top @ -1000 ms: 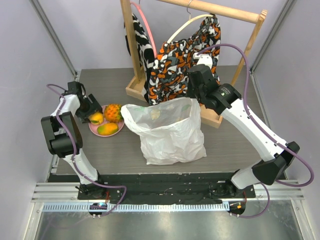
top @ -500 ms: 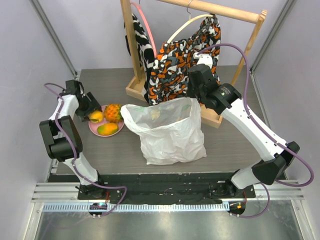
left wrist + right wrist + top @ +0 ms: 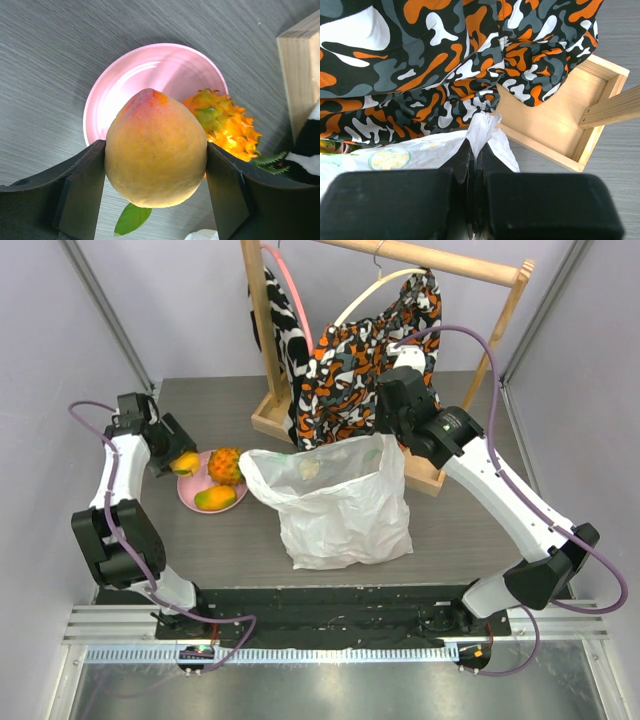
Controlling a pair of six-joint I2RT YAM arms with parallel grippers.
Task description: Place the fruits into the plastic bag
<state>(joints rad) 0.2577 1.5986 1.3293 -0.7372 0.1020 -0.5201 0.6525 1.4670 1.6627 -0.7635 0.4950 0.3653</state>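
My left gripper (image 3: 178,460) is shut on the pink-orange peach (image 3: 156,148), also seen in the top view (image 3: 186,462), and holds it above the left edge of the pink plate (image 3: 188,494). The orange pineapple (image 3: 226,466) and the yellow-green mango (image 3: 214,499) lie on the plate. The pineapple also shows in the left wrist view (image 3: 225,122). The white plastic bag (image 3: 340,506) stands open in the middle. My right gripper (image 3: 392,440) is shut on the bag's right handle loop (image 3: 484,126) and holds it up. The red and round yellow fruits are not in view.
A wooden rack (image 3: 270,420) with a box base (image 3: 555,120) stands behind the bag, hung with an orange-black-white patterned cloth (image 3: 360,355). A green leaf (image 3: 131,219) sticks out from the peach. Grey walls close in the left and right sides.
My left gripper has lifted the peach off the plate. The right arm and the bag have not moved.
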